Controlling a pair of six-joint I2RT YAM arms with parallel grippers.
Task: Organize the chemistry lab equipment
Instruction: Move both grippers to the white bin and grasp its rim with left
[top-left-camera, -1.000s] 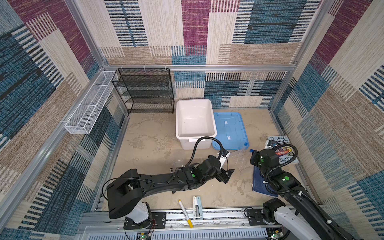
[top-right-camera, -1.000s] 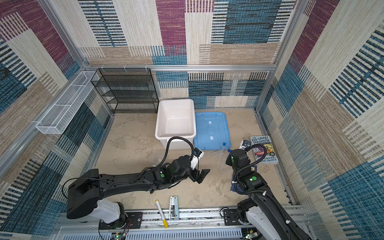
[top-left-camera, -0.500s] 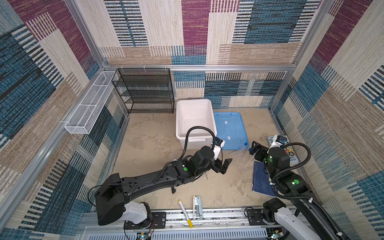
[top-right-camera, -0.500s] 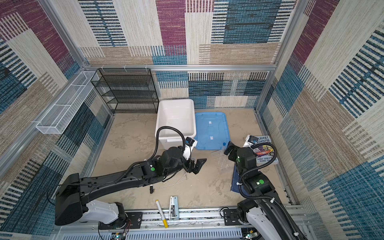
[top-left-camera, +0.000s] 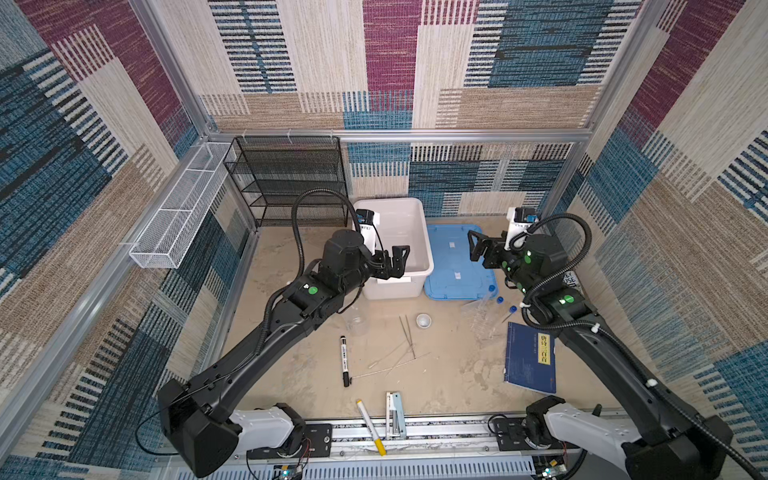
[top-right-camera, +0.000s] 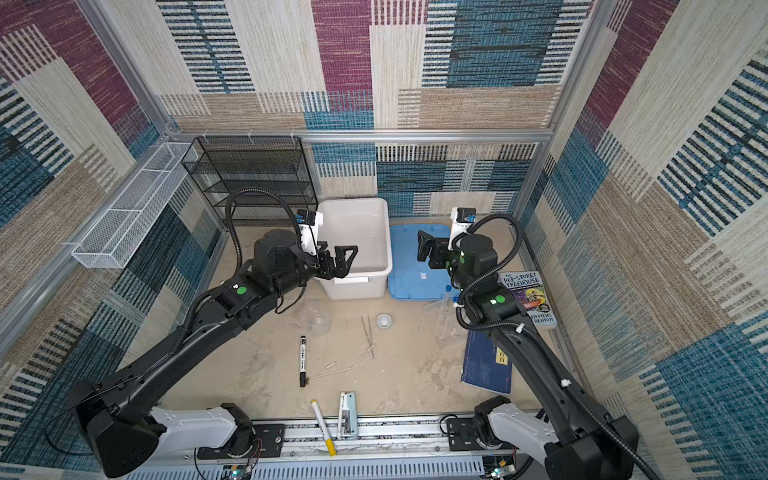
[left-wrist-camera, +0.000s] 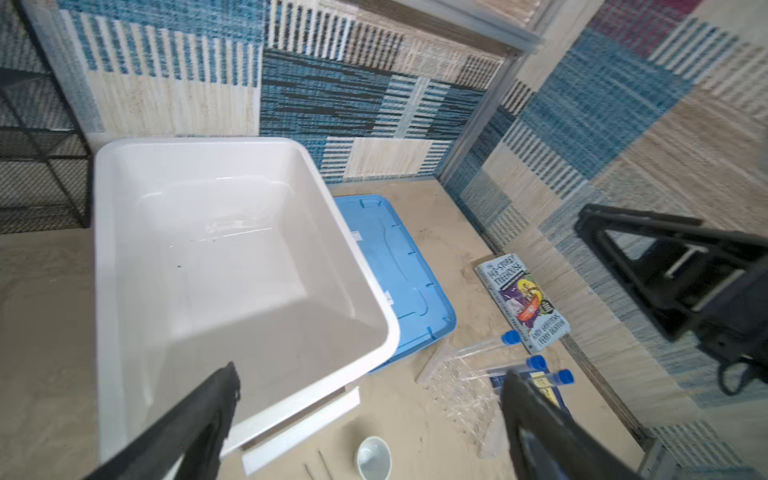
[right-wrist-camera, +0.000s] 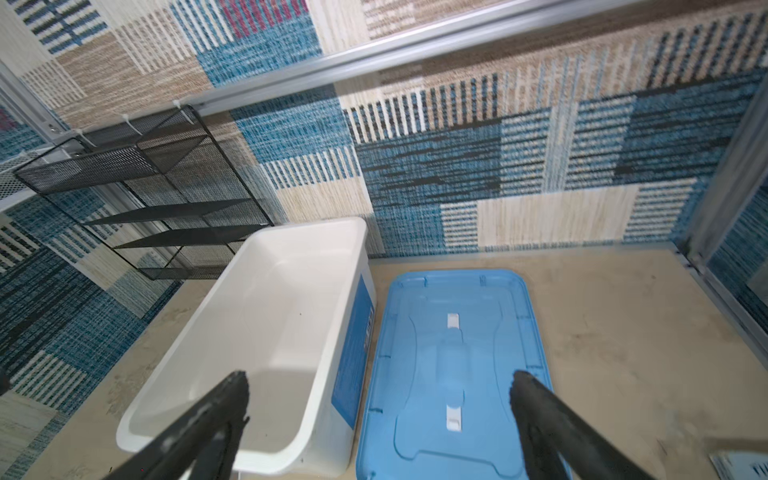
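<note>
Left tool (top-left-camera: 392, 262), right tool (top-left-camera: 482, 249) now higher; three test tubes (left-wrist-camera: 511, 366), two books (top-right-camera: 486, 365).

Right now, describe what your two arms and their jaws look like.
The left arm and right arm are matte black with rounded joints and white bases. Round green stickers mark the links. A ribbed black cable loops over each wrist, beside a white camera block. The jaws are black, angular, with triangular cut-out frames.
</note>
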